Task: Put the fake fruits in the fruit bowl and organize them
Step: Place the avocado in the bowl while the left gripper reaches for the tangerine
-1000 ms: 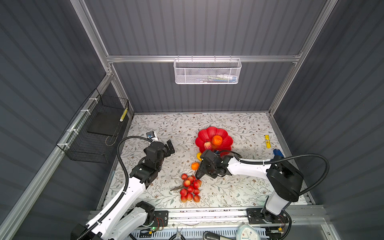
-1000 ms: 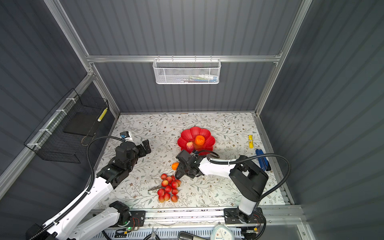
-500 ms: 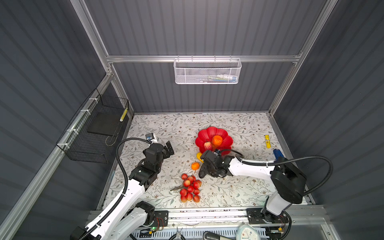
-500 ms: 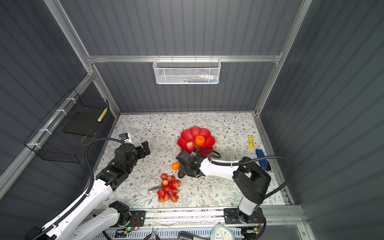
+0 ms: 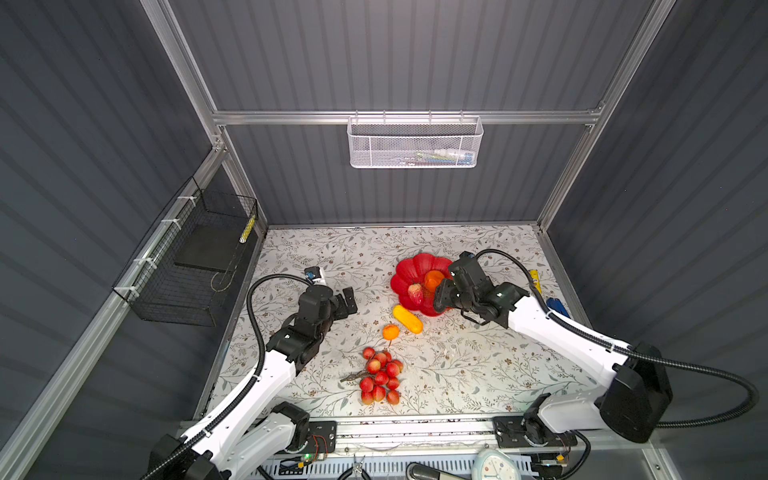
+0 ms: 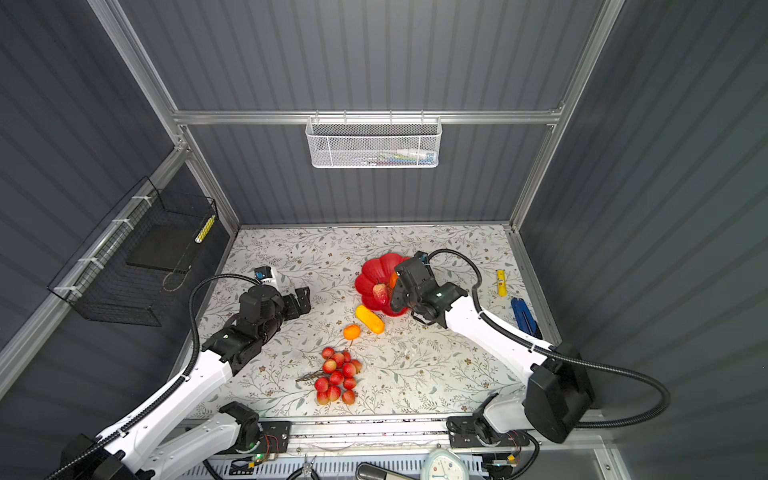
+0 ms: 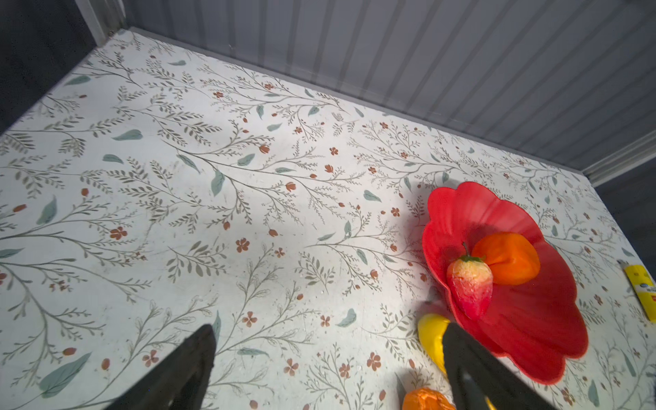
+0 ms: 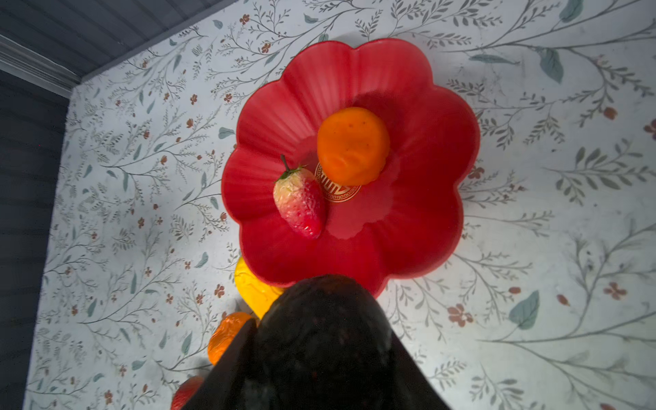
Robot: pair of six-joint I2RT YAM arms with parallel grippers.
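1. The right hand point(image 5: 442, 299) grips the dark avocado point(image 8: 321, 330) over the edge of the red bowl point(image 8: 408, 106), which holds a big orange point(image 8: 351, 145) and a strawberry point(image 8: 300, 204).
2. The left hand point(image 5: 345, 304) hangs wide open and empty over the table point(image 5: 478, 365).
3. The avocado looks light, stiff and bumpy, so a hold across its middle should keep it.

in both top views the right hand point(image 5: 441, 300) covers the 3 o'clock side of the fruit bowl point(image 5: 415, 266) and hides the avocado point(image 8: 319, 312) it grips; contents of the white mesh basket point(image 5: 411, 147) at 12 o'clock are too small to tell.
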